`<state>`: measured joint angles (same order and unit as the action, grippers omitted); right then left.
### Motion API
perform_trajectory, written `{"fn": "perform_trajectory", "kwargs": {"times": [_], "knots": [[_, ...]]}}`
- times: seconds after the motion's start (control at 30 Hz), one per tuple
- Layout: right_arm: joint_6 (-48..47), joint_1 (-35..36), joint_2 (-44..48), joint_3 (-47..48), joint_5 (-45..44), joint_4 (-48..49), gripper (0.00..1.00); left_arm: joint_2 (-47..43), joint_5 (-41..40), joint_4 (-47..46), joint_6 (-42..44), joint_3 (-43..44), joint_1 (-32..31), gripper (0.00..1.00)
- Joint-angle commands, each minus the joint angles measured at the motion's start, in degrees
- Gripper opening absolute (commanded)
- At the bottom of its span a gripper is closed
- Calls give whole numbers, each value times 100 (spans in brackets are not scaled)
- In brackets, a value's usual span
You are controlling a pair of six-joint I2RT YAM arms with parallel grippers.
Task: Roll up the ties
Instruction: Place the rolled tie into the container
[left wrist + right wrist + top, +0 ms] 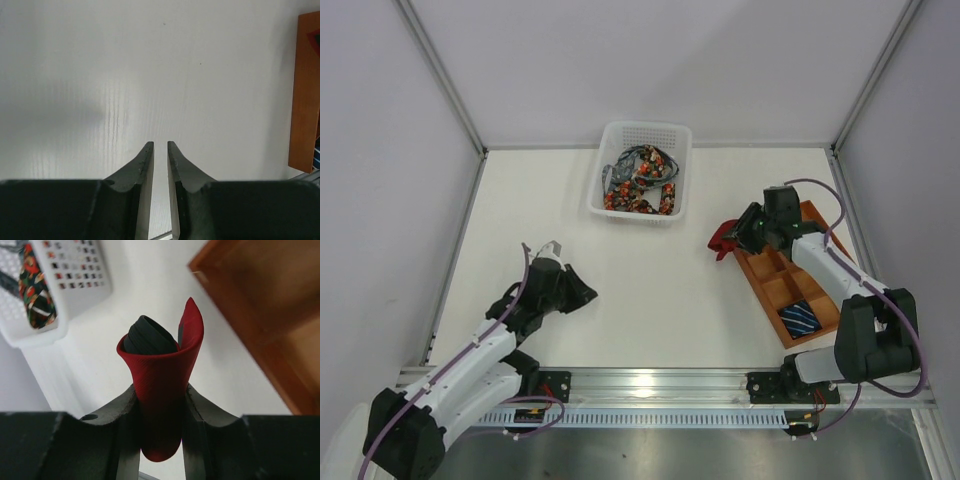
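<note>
A plain deep red tie, rolled into a tube with a dark lining showing at its top, is pinched upright between the fingers of my right gripper. In the top view this red tie hangs just left of the tray's far end, with the right gripper shut on it. Several dark floral-dotted ties lie heaped in the white basket. A rolled navy striped tie sits in a near tray compartment. My left gripper hovers over bare table, its jaws a narrow gap apart, holding nothing.
The orange-brown gridded tray lies along the right side of the table; its edge shows in the left wrist view. The basket stands at the back centre. Grey walls with metal posts close in the table.
</note>
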<state>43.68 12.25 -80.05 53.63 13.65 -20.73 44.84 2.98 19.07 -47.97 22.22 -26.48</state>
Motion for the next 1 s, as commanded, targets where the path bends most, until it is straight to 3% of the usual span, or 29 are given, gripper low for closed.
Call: {"fn": "perform_trajectory", "kwargs": {"times": [0.0,0.4,0.97], "knots": [[360,-205,183,-168,-494,-151,0,112,246,-359,33,222,38,23],[1441,-662,385,-581,-2251,-915,0,403,484,-562,156,187,38,22],[2408,-821,-405,-529,-2552,-1715,0,350,501,-474,235,178,38,22]]}}
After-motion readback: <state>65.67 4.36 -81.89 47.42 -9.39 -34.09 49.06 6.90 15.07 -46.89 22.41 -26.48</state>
